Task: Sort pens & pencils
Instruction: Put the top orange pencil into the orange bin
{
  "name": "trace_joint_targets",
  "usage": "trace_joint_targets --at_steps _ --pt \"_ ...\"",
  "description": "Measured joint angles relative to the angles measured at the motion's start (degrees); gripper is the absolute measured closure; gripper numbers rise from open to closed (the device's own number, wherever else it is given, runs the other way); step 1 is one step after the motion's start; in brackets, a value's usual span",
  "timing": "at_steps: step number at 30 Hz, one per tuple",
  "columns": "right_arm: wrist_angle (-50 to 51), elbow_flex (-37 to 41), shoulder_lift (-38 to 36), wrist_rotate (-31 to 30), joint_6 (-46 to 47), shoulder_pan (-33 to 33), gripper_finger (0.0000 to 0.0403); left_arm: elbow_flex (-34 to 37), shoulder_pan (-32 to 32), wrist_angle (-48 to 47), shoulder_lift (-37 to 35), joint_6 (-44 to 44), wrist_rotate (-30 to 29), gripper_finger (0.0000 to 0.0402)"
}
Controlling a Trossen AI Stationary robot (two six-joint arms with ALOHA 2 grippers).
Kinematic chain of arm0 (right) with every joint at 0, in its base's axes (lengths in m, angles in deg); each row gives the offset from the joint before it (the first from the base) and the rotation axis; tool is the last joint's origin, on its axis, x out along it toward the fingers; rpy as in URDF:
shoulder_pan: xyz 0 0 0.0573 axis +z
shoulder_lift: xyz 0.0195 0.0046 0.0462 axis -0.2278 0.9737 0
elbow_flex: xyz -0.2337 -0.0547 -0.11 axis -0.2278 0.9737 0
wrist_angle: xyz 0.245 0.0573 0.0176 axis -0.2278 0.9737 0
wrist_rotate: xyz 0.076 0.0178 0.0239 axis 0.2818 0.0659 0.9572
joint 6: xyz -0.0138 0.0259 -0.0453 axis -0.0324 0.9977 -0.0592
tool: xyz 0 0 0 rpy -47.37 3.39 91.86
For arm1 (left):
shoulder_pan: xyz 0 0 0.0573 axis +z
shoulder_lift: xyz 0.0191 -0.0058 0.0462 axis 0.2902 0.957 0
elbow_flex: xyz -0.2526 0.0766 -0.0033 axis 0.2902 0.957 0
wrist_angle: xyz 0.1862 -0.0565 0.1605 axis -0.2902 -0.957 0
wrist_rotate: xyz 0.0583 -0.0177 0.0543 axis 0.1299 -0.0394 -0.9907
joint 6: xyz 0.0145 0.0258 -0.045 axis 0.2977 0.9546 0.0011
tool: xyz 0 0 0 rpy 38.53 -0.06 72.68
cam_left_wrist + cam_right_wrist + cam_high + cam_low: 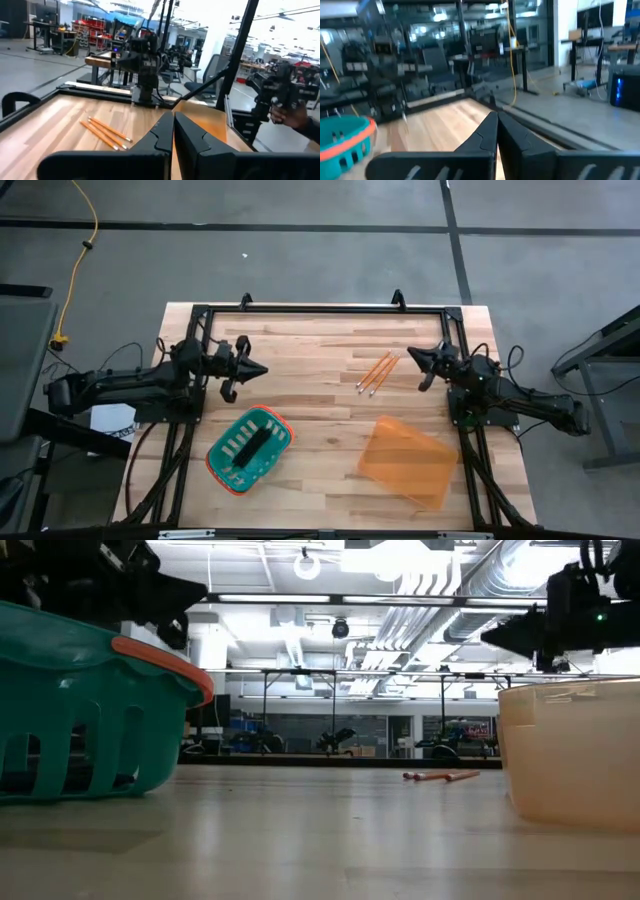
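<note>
Three orange pencils (376,373) lie side by side on the wooden table, right of centre toward the far edge; they also show in the left wrist view (105,132) and the low view (440,777). Dark pens (248,445) lie inside the teal basket (222,460) at the near left. My left gripper (262,369) is shut and empty, above the table at the left. My right gripper (410,354) is shut and empty, just right of the pencils.
A clear orange bin (408,461) stands at the near right, below the pencils. A black frame (320,310) runs around the table's far and side edges. The pencils lie between the two grippers. A person's hand (295,112) shows beyond the table.
</note>
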Motion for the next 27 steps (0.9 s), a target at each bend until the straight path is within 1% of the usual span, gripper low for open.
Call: trace_joint_targets --at_steps 4,7,9,12,14,18,23,27 --pt "-3.5 0.0 0.0 0.3 0.6 0.0 0.0402 4.0 0.1 7.0 0.0 -1.6 -0.2 0.0399" --pt "-3.9 0.0 0.0 3.2 1.2 0.0 0.0402 6.5 0.1 12.3 0.0 -2.8 -0.2 0.0399" --pt "-4.0 0.0 0.0 4.7 3.9 0.0 0.0402 7.5 0.1 13.0 -0.3 -3.1 -0.2 0.0399" --pt "-4.8 0.0 0.0 4.5 9.8 0.0 0.0402 8.0 0.2 12.7 -1.4 -3.0 -1.8 0.0399" --pt "-6.8 0.0 0.1 4.3 12.8 0.0 0.0402 8.0 1.6 12.7 -2.7 -3.3 -1.9 0.0399" --pt "-10.0 0.0 0.1 4.4 13.6 -1.3 0.0402 8.0 6.7 9.1 -6.6 -4.3 0.9 0.0399" --pt "-6.3 0.0 1.0 4.3 15.6 -4.3 0.0402 8.0 13.6 3.5 -11.1 -4.6 3.4 0.0399" --pt "-4.9 -0.9 5.3 4.8 19.6 -6.5 0.0402 8.0 16.3 1.5 -14.2 -6.0 4.9 0.0399"
